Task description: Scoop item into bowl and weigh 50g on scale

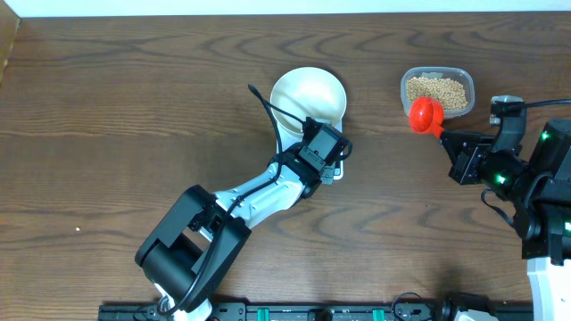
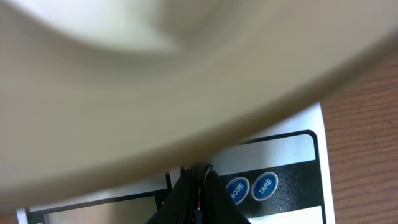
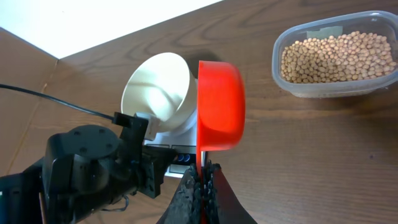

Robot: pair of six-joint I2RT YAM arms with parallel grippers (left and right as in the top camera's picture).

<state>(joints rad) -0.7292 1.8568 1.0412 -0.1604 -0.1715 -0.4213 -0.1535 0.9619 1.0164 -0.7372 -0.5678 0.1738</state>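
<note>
On scale (image 2: 286,146), bowl (image 1: 308,96), beans (image 1: 436,92) in tub (image 3: 336,91), scoop (image 3: 221,106) in right hand (image 3: 202,179)

The bowl (image 1: 308,94) sits on the scale (image 2: 283,149) — tub (image 1: 403,86) of beans (image 1: 437,92) to its right.

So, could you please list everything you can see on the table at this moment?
table: one, dark brown wood, under everything.
scale: one, white with blue MODE and TARE buttons, mid-table, beneath the bowl.
bowl: one, white, empty, standing on the scale.
tub: one, clear plastic, on the table to the right of the bowl.
beans: many, beige-tan, inside the tub.
scoop: one, red, tipped on its side, raised near the tub.
left end effector: one, black, shut, holding nothing, tip at the scale's button panel.
right end effector: one, black, shut on the scoop's handle.
</note>
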